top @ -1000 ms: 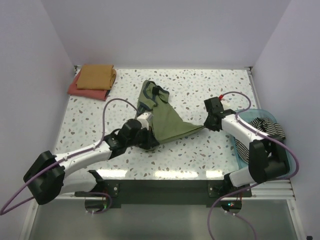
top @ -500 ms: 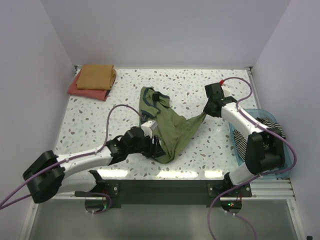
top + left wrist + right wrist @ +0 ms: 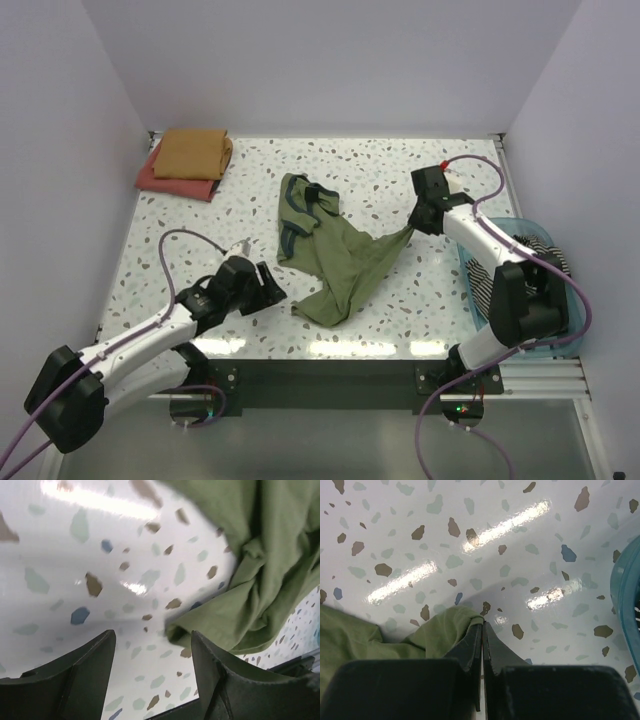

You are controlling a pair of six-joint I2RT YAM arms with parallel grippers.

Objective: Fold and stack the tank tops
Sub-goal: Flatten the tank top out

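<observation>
On table [image 3: 190,240] centre: olive tank top [image 3: 340,265] crumpled, right end effector [image 3: 411,229] pinching corner.

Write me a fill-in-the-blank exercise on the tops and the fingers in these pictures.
1. The right fingers are ____ on a corner of the green top.
2. The left fingers stand ____, holding nothing.
3. The mustard top lies folded on the red top at the table's far ____ corner.
Missing words: shut; open; left.
</observation>
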